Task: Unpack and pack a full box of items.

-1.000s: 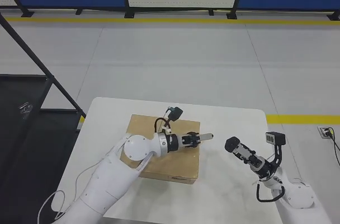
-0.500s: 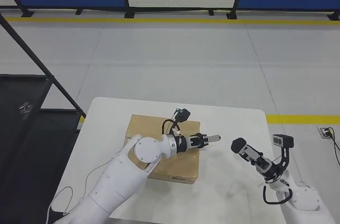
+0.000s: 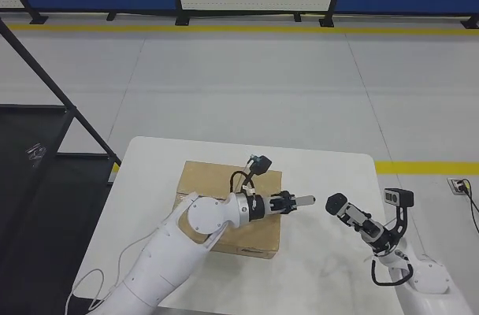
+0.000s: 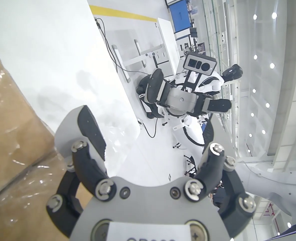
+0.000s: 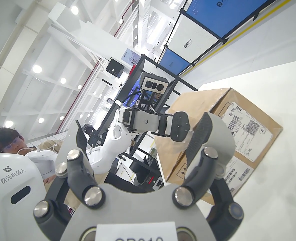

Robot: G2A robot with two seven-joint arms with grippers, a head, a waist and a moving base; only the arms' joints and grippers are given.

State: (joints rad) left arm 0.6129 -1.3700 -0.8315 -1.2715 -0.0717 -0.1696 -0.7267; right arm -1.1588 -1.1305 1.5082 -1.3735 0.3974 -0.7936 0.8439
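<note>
Closed, taped cardboard box point(image 3: 255, 236) sits mid-way across the desk point(image 3: 326, 169). Left gripper point(image 3: 302, 201) hangs just past the box's right edge, fingers apart, empty. Right gripper point(image 3: 332, 205) near it over bare desk, fingers apart, empty, facing it.
</note>
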